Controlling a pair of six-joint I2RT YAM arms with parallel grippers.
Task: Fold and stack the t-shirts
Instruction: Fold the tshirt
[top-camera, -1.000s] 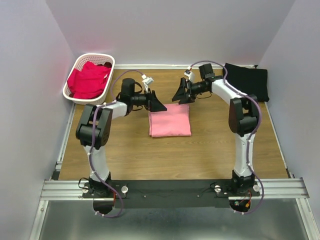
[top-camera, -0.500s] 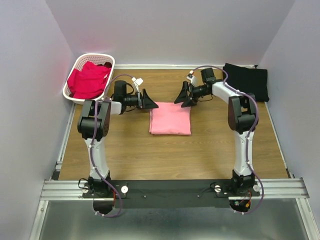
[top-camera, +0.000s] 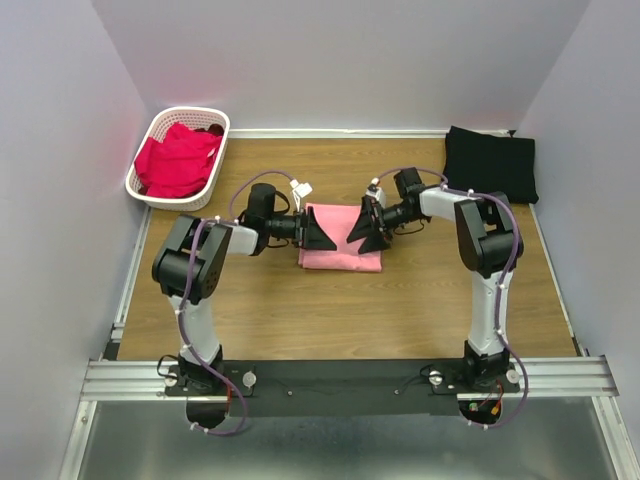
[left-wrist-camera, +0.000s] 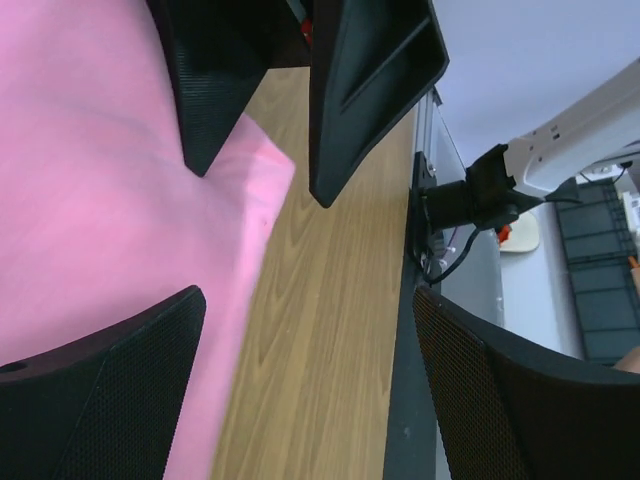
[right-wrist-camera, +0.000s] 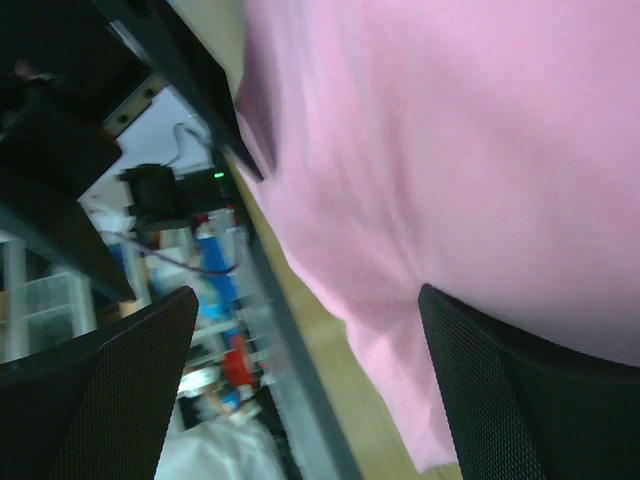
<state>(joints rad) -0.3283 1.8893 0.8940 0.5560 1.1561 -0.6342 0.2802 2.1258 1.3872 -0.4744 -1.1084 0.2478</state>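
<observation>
Left gripper (top-camera: 318, 233) stands released, jaws spread wide, over the 9 o'clock edge of the pink tee (top-camera: 340, 258). The right gripper (top-camera: 363, 228) is likewise released, over the 3 o'clock edge. Neither holds cloth. The two face each other across the tee with tips angled inward and down. This reads as a mirrored approach, to pinch opposite edges for a further fold or a lift; that is a judgement only. Contact with the fabric cannot be confirmed from the wrist views.

The pink tee lies flat at the centre of the tabletop (top-camera: 330, 320), already a compact rectangle with fairly square edges. At 1 o'clock the black tee (top-camera: 490, 165) lies folded near the far right corner, well apart from the pink. It is likely the base of the stack, so the pink presumably goes there. At 10 o'clock the red tees (top-camera: 177, 160) sit heaped and unfolded in the basket (top-camera: 140, 188), apparently awaiting their turn. Task judged roughly midway.
</observation>
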